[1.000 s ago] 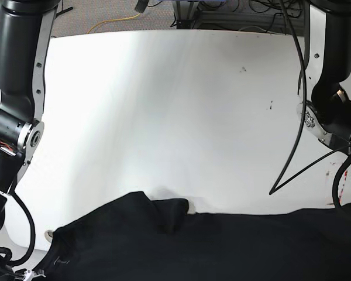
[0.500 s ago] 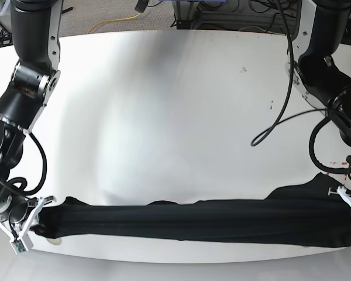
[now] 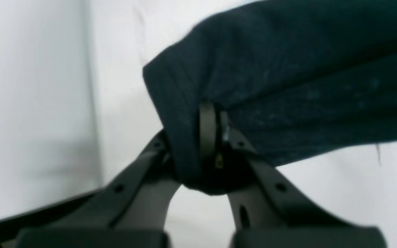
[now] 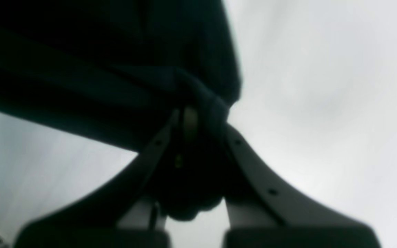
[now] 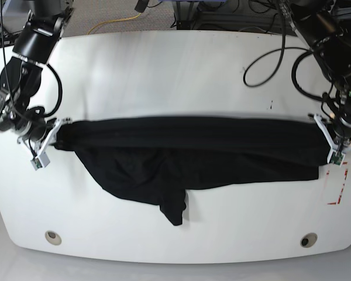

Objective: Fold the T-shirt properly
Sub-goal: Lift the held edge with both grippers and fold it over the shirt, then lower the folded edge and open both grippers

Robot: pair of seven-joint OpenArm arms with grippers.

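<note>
Fabric is strung tight between my two arms: the black T-shirt (image 5: 187, 161) runs as a long dark band across the middle of the white worktop (image 5: 164, 76), its upper edge pulled almost straight from one side to the other. Below that line the cloth sags and bunches, with a flap hanging down toward the near edge around the centre. I see my left pincer (image 5: 333, 143) on the base view's right, clamped down on one end of the shirt; up close in the left wrist view the left pincer (image 3: 212, 137) has its fingers pressed together with a thick fold of dark cloth wrapped over the tips. My right pincer (image 5: 47, 140) sits on the base view's left, gripping the other end. The right wrist view is blurry, but the right pincer (image 4: 195, 131) shows bunched black fabric caught between its closed fingers.
</note>
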